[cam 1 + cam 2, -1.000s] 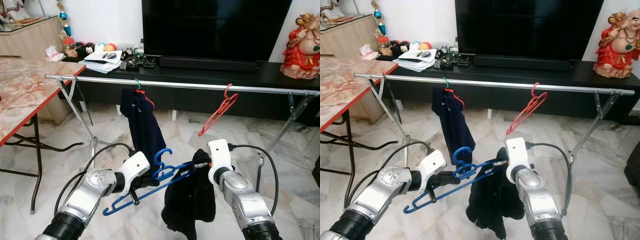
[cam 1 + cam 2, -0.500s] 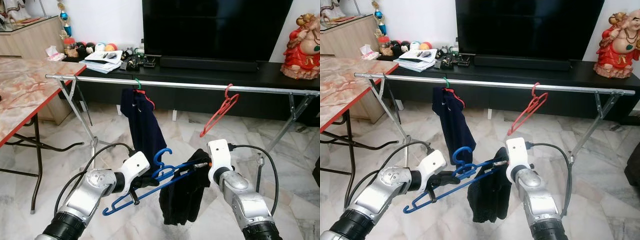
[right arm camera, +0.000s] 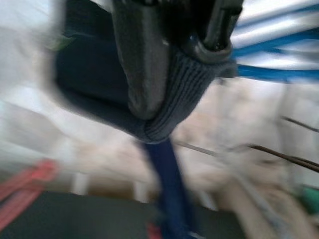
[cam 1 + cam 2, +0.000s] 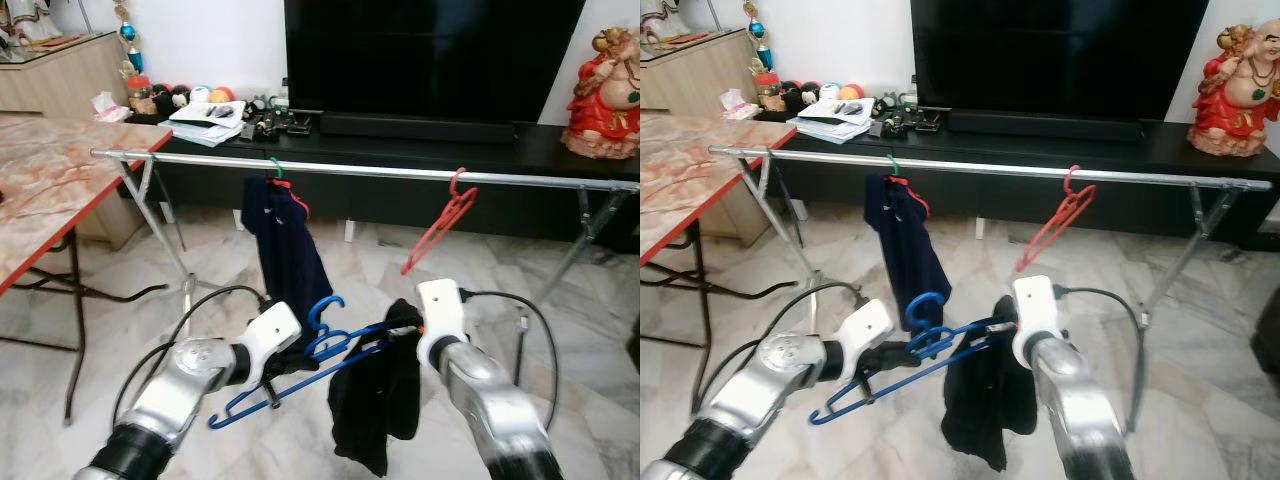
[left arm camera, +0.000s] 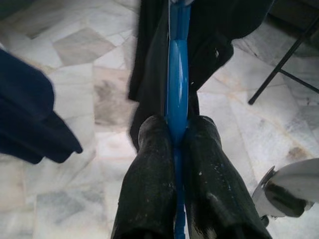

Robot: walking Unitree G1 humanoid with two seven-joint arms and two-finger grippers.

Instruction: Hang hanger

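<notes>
- Two grippers share one load, low in front of me and below the rail (image 4: 380, 172).
- Left gripper (image 4: 283, 362): its fingers (image 5: 149, 164) are pressed together on the bar of the blue hanger (image 4: 300, 368). I judge this pinch fixes the hanger's tilt, with the hook standing up just beyond the fingertips, toward the rail.
- Right gripper (image 4: 400, 325): closed on a fold of the black garment (image 4: 375, 400), whose ribbed edge wraps over one finger in the right wrist view. The cloth hangs straight down from this grip, beside the hanger's far arm; I read this as working the garment onto that arm.
- Blue hanger: spans the gap between the two grippers, sloping down past the left one, not yet on the rail.
- Rail: above and ahead of both grippers, carrying a navy garment (image 4: 285, 245) beyond the left gripper and an empty red hanger (image 4: 440, 225) beyond the right. The free stretch between them looks the likely place for the hook.
- Next, in my judgement: draw the garment further onto the hanger with the right gripper, keeping the hook upright.
</notes>
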